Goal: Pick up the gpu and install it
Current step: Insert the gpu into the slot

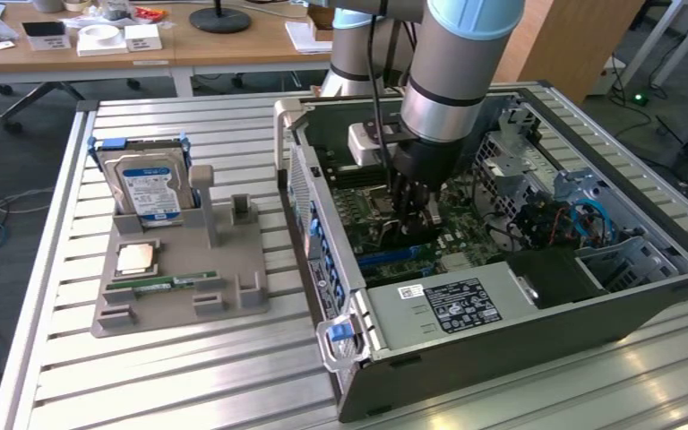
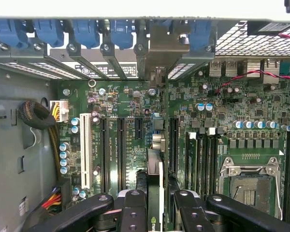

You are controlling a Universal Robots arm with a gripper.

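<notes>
Wrist view is showing the gripper [image 2: 157,205] pinching the gpu [image 2: 154,176] edge-on between partly closed fingers, the card hanging low over the motherboard [image 2: 135,96] among the long expansion slots [image 2: 121,145]. Pickup is looking done; whether the card's edge is seating in a slot I cannot tell, so the install is reading as under way, not finished. Exterior view is placing the arm's end deep inside the open computer case [image 1: 476,340], well apart from the grey parts holder [image 1: 176,296] carrying the hard drive [image 1: 147,184]

A blue-labelled hard drive [image 1: 147,184] stands in a gray holder [image 1: 159,313].
</notes>
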